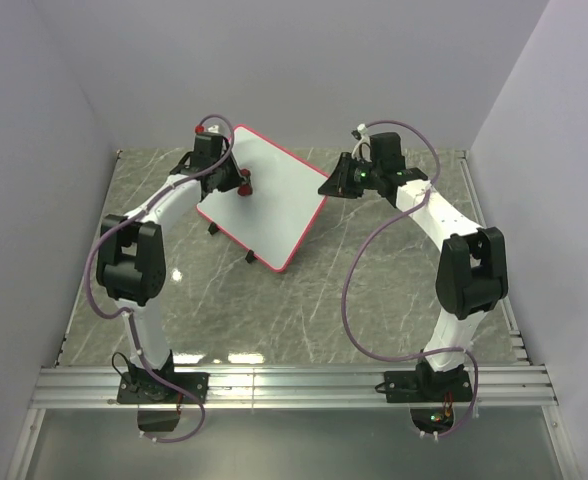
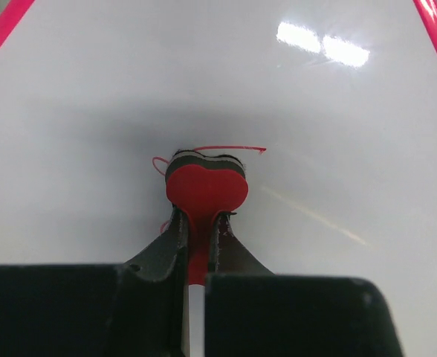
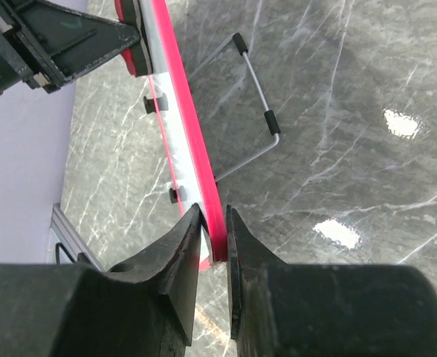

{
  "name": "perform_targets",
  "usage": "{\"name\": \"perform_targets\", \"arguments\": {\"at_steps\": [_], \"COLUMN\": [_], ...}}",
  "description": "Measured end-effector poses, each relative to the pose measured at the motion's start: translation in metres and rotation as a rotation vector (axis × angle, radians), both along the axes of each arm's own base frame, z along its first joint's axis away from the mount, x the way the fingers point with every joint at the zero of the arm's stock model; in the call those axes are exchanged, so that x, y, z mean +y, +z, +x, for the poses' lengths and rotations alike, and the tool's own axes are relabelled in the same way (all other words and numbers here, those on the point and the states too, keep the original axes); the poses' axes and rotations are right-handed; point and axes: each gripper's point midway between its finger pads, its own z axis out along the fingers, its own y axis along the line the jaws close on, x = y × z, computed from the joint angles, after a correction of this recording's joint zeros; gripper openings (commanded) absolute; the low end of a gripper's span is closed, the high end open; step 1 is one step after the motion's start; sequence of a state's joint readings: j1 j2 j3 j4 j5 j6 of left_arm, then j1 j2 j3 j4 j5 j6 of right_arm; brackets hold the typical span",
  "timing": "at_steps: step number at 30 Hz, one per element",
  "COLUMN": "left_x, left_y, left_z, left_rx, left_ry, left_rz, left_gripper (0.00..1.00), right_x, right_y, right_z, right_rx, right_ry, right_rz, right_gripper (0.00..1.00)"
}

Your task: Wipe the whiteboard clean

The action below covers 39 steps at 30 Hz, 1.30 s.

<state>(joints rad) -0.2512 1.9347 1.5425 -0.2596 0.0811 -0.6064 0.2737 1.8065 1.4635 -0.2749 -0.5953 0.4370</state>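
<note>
The whiteboard (image 1: pixel 274 205) is white with a thin red rim and stands tilted above the table. My left gripper (image 1: pixel 239 185) is over its left part, shut on a small red bow-shaped eraser block (image 2: pixel 206 190) whose pad presses against the board face (image 2: pixel 315 111). Thin red scribble lines (image 2: pixel 230 149) show just past the block. My right gripper (image 1: pixel 332 187) is at the board's right corner. In the right wrist view it (image 3: pixel 213 216) is shut on the red rim (image 3: pixel 177 89), with one finger on each side of it.
A thin wire stand (image 3: pixel 259 97) with black sleeves lies on the grey marble table (image 1: pixel 374 290) under the board. Black feet (image 1: pixel 251 256) hang below the board's lower edge. Pale walls close in on three sides, and an aluminium rail (image 1: pixel 294 385) runs along the near edge.
</note>
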Motion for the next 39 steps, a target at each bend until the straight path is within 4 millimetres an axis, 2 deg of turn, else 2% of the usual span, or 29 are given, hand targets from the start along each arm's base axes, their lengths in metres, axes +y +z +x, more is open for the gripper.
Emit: {"name": "perform_targets", "arguments": {"at_steps": [5, 12, 21, 26, 30, 34, 36, 39], "left_x": [0.016, 0.046, 0.04, 0.014, -0.044, -0.092, -0.102, -0.101], "left_y": [-0.003, -0.028, -0.028, -0.018, 0.005, 0.009, 0.006, 0.005], "left_z": [0.005, 0.004, 0.003, -0.003, -0.03, -0.071, -0.084, -0.085], "left_rx": [-0.002, 0.023, -0.016, -0.041, -0.092, -0.091, -0.077, -0.072], "left_ry": [0.031, 0.088, 0.079, 0.047, -0.069, -0.193, -0.225, -0.226], "left_rz": [-0.001, 0.002, -0.009, 0.006, -0.026, -0.073, -0.085, -0.096], "left_gripper": [0.0, 0.0, 0.0, 0.0, 0.0, 0.0, 0.0, 0.0], "right_x": [0.001, 0.002, 0.002, 0.003, 0.003, 0.002, 0.001, 0.001], "right_y": [0.0, 0.001, 0.002, 0.004, 0.003, 0.0, -0.002, -0.003], "right_z": [-0.002, -0.002, -0.003, -0.003, -0.001, 0.0, 0.0, 0.0], "right_rx": [0.005, 0.004, 0.011, 0.017, 0.025, 0.035, 0.04, 0.042], "right_ry": [0.006, 0.008, 0.009, 0.004, -0.001, -0.007, -0.01, -0.01], "right_rz": [0.002, 0.004, 0.001, -0.003, -0.01, -0.02, -0.027, -0.03], "right_gripper": [0.0, 0.0, 0.0, 0.0, 0.0, 0.0, 0.0, 0.0]}}
